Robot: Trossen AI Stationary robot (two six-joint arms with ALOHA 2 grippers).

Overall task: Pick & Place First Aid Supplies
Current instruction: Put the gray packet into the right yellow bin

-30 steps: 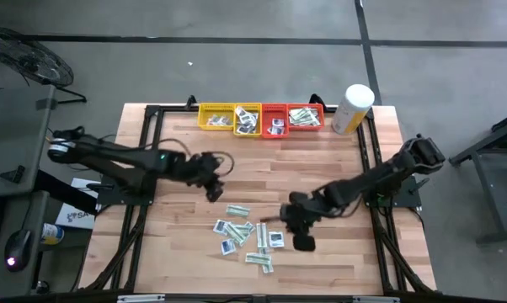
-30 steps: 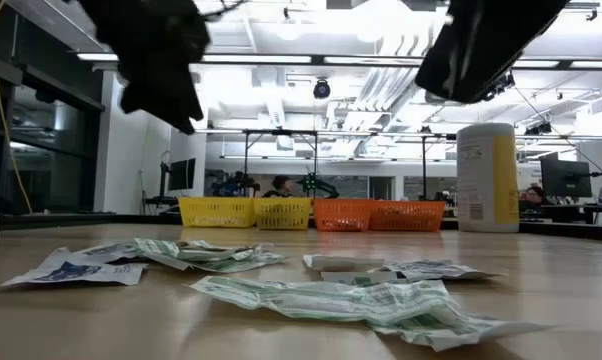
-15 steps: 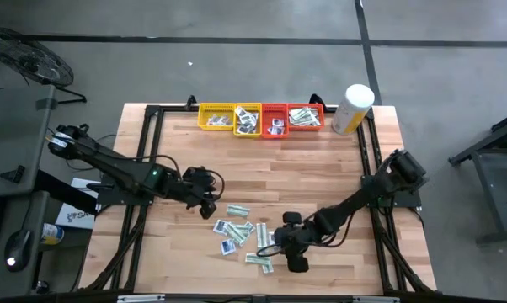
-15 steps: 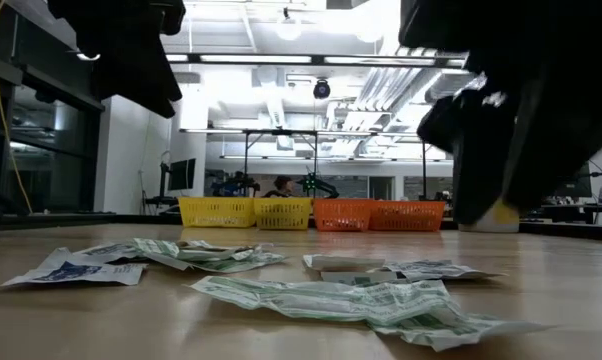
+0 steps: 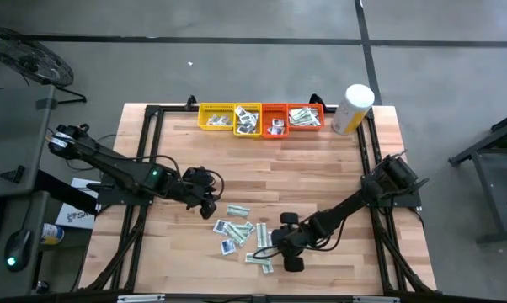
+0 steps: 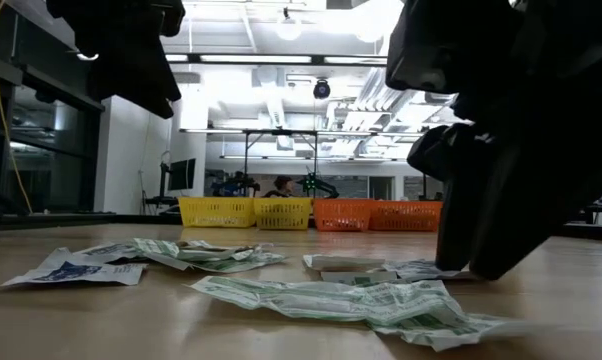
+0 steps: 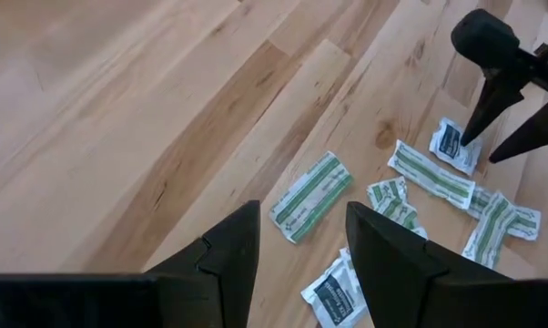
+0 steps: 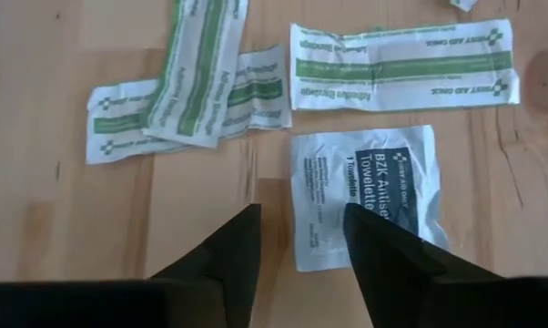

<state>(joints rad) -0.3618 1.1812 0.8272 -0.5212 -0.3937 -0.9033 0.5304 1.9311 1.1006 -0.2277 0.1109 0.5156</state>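
The first aid supplies lie loose on the wooden table near its front middle: green-and-white strips (image 5: 237, 210) (image 8: 397, 64) and white squares with a dark blue centre (image 5: 227, 246). My right gripper (image 8: 299, 223) is open and low over one such square (image 8: 374, 196). One finger is over the square's edge, the other over bare wood. In the low view its fingertips (image 6: 459, 262) reach down to the level of the packets. My left gripper (image 7: 301, 239) hangs open above the table, left of the pile, with a green strip (image 7: 312, 196) ahead of it. My right gripper comes slanting down from the table's right onto the near edge of the white-and-blue square, which lies flat on the wood. Whether the fingers touch it I cannot tell.
Two yellow trays (image 5: 216, 118) and two red trays (image 5: 305, 118) stand in a row at the far edge, with packets in them. A tall white-and-yellow canister (image 5: 352, 108) stands at their right. A black frame (image 5: 148, 143) runs around the table. Bare wood lies between the trays and the pile.
My right gripper has come down and toward the table's near-left, from above the pile's right side to the packets at table level. My left gripper has gone toward the near edge, closer to the pile, then stopped. The packets have not moved.
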